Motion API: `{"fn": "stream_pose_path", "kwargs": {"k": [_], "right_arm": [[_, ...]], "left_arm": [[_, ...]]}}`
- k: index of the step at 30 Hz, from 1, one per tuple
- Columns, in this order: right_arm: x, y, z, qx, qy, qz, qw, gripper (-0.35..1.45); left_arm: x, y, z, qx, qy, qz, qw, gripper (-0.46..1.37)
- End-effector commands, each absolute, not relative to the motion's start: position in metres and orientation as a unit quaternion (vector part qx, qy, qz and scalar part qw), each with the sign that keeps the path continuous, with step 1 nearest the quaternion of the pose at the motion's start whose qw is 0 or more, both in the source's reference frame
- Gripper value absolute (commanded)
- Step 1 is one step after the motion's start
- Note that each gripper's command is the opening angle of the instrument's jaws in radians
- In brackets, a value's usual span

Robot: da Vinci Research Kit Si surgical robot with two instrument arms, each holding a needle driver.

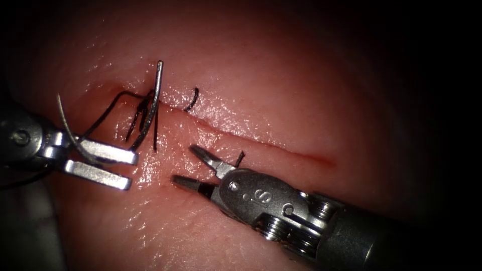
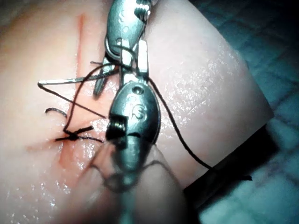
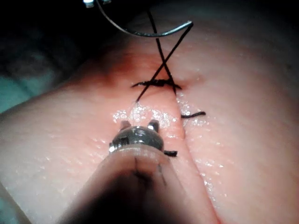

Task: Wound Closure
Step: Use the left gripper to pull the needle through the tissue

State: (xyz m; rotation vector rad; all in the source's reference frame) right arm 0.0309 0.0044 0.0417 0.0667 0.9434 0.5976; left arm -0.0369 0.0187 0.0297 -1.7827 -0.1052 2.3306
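The tissue (image 1: 281, 85) carries a cut (image 1: 261, 143) that runs from upper left to lower right. A knotted stitch (image 1: 146, 103) (image 2: 74, 133) (image 3: 159, 84) sits near the cut's left end, with dark thread tails around it. The curved needle (image 1: 150, 115) (image 2: 70, 81) (image 3: 140, 33) is out of the tissue. Its blunt end stands up over the knot and its curve sweeps left between the jaws of my left tool (image 1: 132, 170), which stand apart. Thread (image 2: 177, 135) trails from the needle across the left tool's wrist. My right tool (image 1: 183, 164) (image 3: 139, 124) hovers just below the cut, open and holding nothing.
A short cut thread end (image 1: 193, 98) (image 3: 192, 114) sticks up from the cut right of the knot. Another short end (image 1: 240, 158) shows beside the right tool's wrist. Faint red fluid (image 1: 321, 160) marks the cut's right end. The tissue's edge (image 2: 233, 158) drops off to a dark bench.
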Motion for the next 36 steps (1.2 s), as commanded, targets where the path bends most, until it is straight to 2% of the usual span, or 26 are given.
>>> {"fn": "stream_pose_path", "kwargs": {"k": [1, 12, 22, 36], "right_arm": [[0.0309, 0.0044, 0.0417, 0.031, 0.447, 0.284, 0.848, 0.24], [0.0309, 0.0043, 0.0418, 0.03, 0.447, 0.283, 0.848, 0.23], [0.031, 0.0044, 0.0419, 0.029, 0.445, 0.284, 0.849, 0.23], [0.0309, 0.0045, 0.042, 0.029, 0.445, 0.285, 0.849, 0.23]], "left_arm": [[-0.037, 0.019, 0.0298, -0.597, -0.018, 0.796, 0.098, -0.35], [-0.0366, 0.0189, 0.0288, -0.59, 0.097, 0.8, 0.05, -0.35], [-0.0373, 0.0179, 0.0244, -0.589, 0.151, 0.794, -0.007, -0.35], [-0.0363, 0.0175, 0.0234, -0.579, 0.215, 0.786, -0.031, -0.35]]}}
